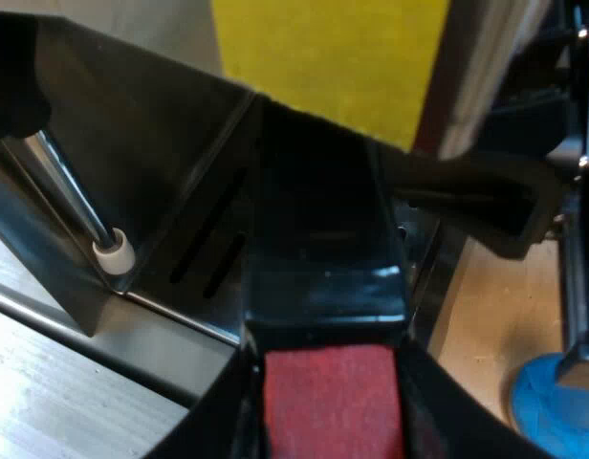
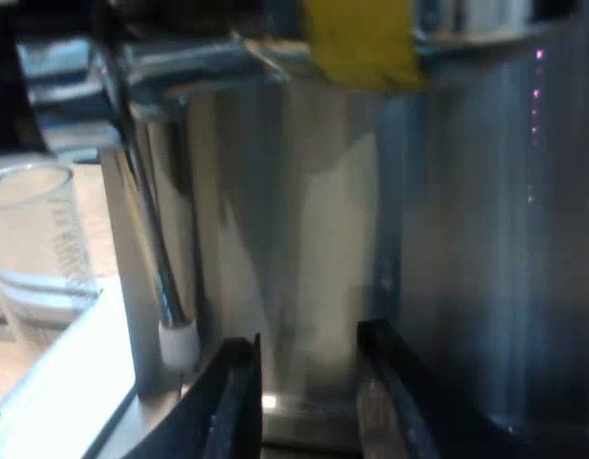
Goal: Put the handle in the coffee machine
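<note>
Left gripper [image 1: 328, 426] around handle [image 1: 323, 258] at espresso machine [image 1: 132, 143].

No readable text; the measuring glass [image 2: 32, 249] bears illegible markings.

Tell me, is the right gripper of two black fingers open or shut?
Open: the right gripper has a gap between its fingers; the silver espresso machine shows through.
</note>
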`<state>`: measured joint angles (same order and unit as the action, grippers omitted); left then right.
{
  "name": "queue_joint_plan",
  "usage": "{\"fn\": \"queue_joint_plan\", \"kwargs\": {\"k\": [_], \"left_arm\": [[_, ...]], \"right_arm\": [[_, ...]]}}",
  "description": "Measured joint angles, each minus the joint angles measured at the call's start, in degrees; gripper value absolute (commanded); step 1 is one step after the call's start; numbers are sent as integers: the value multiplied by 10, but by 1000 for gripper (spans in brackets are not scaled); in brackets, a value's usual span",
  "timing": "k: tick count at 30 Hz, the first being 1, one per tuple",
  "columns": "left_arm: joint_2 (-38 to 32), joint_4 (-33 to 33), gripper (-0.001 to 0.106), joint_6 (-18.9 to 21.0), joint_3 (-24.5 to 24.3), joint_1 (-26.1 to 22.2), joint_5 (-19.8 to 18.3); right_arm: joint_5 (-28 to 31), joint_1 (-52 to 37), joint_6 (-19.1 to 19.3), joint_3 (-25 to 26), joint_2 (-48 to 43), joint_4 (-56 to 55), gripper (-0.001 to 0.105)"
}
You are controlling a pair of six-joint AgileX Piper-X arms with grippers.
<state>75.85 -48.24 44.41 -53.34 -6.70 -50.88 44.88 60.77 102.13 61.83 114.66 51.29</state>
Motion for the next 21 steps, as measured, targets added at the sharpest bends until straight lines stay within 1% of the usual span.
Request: {"fn": "queue_joint_plan", "kwargs": {"k": [2, 8, 18, 21], "left_arm": [[0, 0, 0, 0, 0, 0, 0], [0, -1, 0, 0, 0, 0, 0], [0, -1, 0, 0, 0, 0, 0], [0, -1, 0, 0, 0, 0, 0]], "right_arm": [[2, -8, 0, 13, 4, 0, 28], [8, -27, 3, 25, 4, 15, 28], [3, -39, 7, 29, 5, 43, 28], [2, -39, 22, 33, 7, 43, 28]]}}
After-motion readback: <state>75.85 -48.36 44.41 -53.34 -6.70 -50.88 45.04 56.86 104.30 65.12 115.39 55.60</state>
